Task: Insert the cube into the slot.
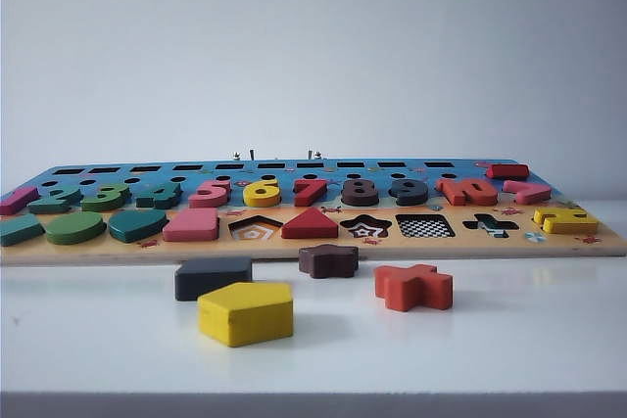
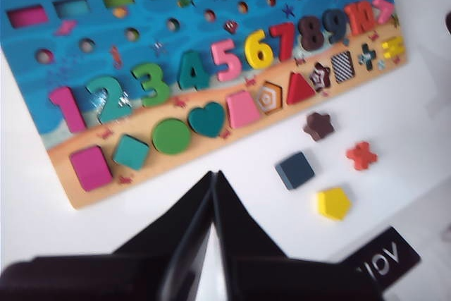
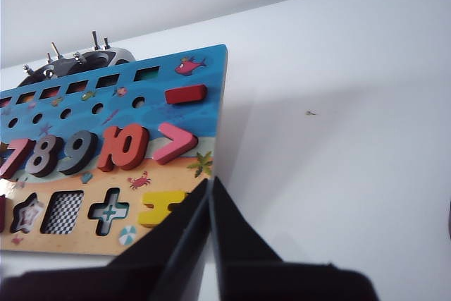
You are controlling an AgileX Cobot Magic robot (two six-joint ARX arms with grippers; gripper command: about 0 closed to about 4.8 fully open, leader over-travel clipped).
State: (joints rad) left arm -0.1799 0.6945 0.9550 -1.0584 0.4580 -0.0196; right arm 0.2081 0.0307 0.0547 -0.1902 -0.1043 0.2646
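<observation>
The cube point(image 1: 213, 278) is shown flat on the white desk point(image 1: 529, 340), just in front of the puzzle board point(image 1: 313, 247), with the yellow pentagon point(image 1: 245, 313) near its front and the brown star point(image 1: 328, 260) to its right. The slot point(image 1: 425, 226), a checkered square cutout, is seen in the board's front row, between the star cutout point(image 1: 366, 228) and the plus cutout point(image 1: 490, 225).

In the left wrist view, the left end effector point(image 2: 213, 177) is seen closed and empty above the desk, well apart from the cube point(image 2: 294, 170). In the right wrist view, the right end effector point(image 3: 211, 185) is likewise closed and empty, held short of the board, pointing toward its right edge; the cube is outside that view.
</observation>
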